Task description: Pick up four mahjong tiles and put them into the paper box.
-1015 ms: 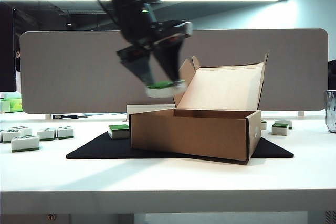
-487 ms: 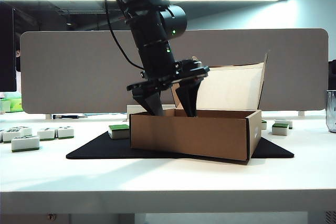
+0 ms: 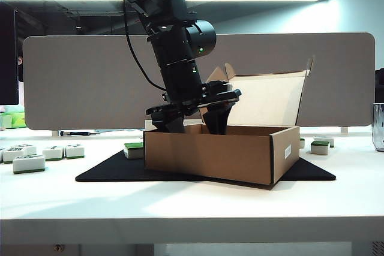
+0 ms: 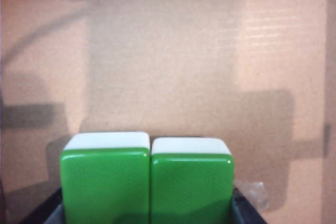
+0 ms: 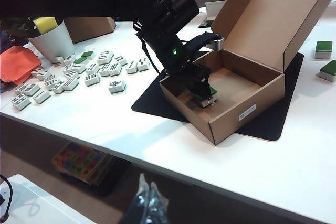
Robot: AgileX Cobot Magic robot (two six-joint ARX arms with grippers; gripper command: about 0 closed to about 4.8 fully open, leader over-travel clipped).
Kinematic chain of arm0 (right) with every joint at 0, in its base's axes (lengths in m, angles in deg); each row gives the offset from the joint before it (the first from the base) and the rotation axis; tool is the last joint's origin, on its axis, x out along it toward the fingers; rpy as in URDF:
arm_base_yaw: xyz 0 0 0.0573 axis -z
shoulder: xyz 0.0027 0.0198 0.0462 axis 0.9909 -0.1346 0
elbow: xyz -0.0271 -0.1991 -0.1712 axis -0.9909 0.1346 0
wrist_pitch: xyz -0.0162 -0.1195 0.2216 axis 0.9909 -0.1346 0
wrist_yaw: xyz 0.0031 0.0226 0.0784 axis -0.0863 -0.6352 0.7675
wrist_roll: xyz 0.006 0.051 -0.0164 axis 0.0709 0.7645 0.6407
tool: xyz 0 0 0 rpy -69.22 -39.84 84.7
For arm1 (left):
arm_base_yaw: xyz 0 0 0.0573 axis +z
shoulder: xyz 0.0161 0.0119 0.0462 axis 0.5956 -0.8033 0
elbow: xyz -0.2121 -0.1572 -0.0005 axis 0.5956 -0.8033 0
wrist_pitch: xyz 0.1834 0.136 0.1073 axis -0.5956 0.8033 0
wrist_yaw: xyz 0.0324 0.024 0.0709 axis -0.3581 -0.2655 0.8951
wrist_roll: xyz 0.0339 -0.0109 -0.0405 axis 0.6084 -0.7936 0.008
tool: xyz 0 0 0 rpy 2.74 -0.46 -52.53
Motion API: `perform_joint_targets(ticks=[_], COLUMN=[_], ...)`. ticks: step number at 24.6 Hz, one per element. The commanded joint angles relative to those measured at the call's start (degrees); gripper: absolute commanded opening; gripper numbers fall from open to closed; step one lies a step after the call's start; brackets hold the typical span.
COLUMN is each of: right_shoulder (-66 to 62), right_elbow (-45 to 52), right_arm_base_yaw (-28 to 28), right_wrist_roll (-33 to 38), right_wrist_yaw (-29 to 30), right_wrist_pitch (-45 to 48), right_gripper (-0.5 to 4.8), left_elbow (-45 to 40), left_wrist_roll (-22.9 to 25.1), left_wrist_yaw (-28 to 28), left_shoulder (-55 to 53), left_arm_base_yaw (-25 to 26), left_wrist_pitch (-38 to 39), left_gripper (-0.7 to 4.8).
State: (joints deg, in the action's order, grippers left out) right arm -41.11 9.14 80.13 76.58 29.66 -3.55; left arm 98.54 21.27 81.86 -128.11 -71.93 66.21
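The left gripper (image 3: 197,125), lowered inside the box (image 3: 207,154), grips two tiles (image 4: 147,179) side by side; you next release them, while the right gripper stays away from the box.

The paper box (image 3: 207,153) sat on a mat (image 3: 102,172) at the centre of the exterior view, its lid (image 3: 267,100) standing up behind it. The left end effector (image 3: 193,125) reached down into the box from the upper left, with 2 mahjong tiles (image 4: 147,179) side by side, touching, between its fingers, over the box floor. 1 tile (image 3: 135,149) lay on the mat just left of the box. More tiles (image 3: 29,161) lay on the tabletop (image 3: 192,208) at the far left, and others (image 3: 320,146) behind the box at the right. The right end effector (image 5: 147,203) sat at the bottom edge of the right wrist view, well apart from the box.
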Motion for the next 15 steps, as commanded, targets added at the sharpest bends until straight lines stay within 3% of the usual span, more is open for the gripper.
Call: perform_joint_targets(ticks=[1,4,7,15], right_shoulder=[0.7,0.7,0.7,0.7], right_elbow=[-0.15,-0.15,-0.15,-0.15], right_arm_base_yaw=[-0.02,-0.02,-0.02,-0.02], right_wrist_roll=[-0.42,-0.42,-0.42,-0.42], right_wrist_yaw=[0.09,0.09,0.09,0.09], right_wrist_pitch=[0.59,0.59,0.59,0.59], right_gripper=[-0.01,-0.01,-0.01,-0.01], left_elbow=[0.26,0.28,0.35,1.44], left_wrist_roll=[-0.13,-0.13,-0.13,0.11], left_wrist_yaw=[-0.2,-0.2,-0.17,-0.44], left_shoulder=[0.0,0.09,0.24,0.24], left_arm_base_yaw=[0.0,0.0,0.0,0.0], left_wrist_pitch=[-0.24,-0.2,-0.24,1.36], left_gripper=[3.46,3.57,4.04,4.04])
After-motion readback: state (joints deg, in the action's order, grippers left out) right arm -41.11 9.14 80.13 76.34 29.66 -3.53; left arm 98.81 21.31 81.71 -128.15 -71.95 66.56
